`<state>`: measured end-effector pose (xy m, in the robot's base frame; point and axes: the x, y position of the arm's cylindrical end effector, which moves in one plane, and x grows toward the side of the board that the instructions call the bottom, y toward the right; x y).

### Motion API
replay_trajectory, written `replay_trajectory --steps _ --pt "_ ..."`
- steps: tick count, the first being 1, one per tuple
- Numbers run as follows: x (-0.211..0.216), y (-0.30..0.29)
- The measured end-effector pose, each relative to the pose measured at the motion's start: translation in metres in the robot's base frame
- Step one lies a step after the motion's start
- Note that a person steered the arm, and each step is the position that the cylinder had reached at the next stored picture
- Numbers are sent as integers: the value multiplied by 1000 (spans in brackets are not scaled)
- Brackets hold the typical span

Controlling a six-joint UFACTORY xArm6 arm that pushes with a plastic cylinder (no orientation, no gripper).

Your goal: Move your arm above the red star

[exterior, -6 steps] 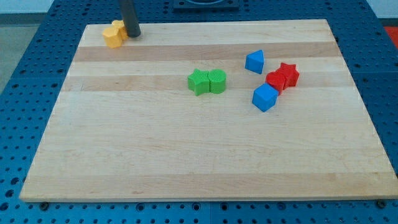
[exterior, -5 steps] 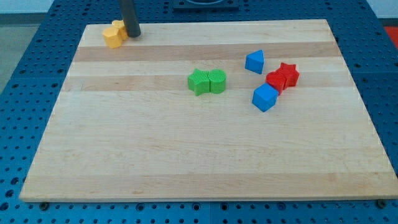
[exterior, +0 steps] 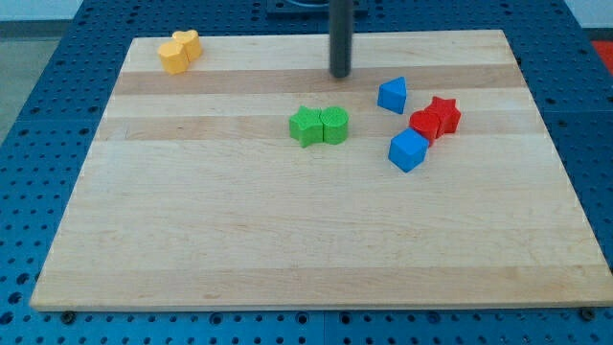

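On a wooden board [exterior: 287,240], my tip [exterior: 340,74], a bare jawless rod, is seen up-left of the red star [exterior: 443,112], judged light, rigid, easily slid, touching a red block [exterior: 424,125].

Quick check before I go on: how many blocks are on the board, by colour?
Yellow: 2, touching pair at the view's top left
Green: 2, touching pair
Blue: 2, one and one
Red: 2, the red star and a red block touching it
Total: 8
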<state>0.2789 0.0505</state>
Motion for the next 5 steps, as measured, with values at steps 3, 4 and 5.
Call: replay_trajectory --steps 3,4,5 --pt "43 116" --pt "53 116" --pt "59 103"
